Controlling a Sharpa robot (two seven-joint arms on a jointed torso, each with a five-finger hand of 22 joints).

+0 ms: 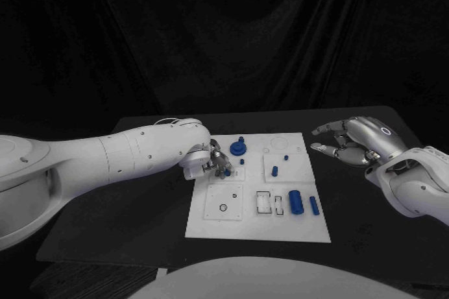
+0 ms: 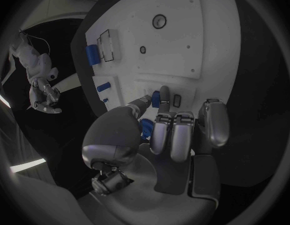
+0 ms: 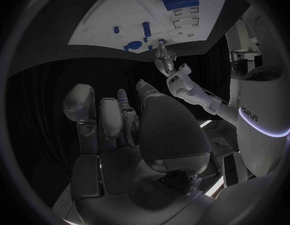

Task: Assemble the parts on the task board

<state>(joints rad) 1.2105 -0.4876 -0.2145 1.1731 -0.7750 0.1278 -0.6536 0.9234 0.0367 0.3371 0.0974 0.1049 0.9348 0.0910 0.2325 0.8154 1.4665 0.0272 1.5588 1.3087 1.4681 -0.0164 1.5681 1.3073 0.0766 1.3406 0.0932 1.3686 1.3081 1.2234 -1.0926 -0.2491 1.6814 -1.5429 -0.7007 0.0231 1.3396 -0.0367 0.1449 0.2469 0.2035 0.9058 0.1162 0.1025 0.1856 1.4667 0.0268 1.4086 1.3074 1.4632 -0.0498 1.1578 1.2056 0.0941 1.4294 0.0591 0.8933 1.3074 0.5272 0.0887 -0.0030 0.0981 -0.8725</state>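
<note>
My left hand (image 1: 218, 163) is above the flat white plastic task board (image 1: 234, 224), thumb and fingertips pinching a small blue peg (image 2: 163, 97) upright over the recessed square near the board's left edge. The left wrist view shows the peg's lower end next to a small dark slot, though I cannot tell whether it has seated. My right hand (image 1: 353, 141) hovers off the board's far right corner above the black table (image 1: 122, 227), holding nothing, fingers loosely curled and apart.

Other blue parts wait on the board: a knobbed piece (image 1: 239, 145) just beyond my left hand, a short stud (image 1: 275, 171) in the middle, a thick blue cylinder (image 1: 296, 202) and a thinner bar (image 1: 313, 205) lying side by side toward the near right.

I judge this the insertion step for the peg. The next move calls for keeping it vertical and pressing straight down before I let go.
</note>
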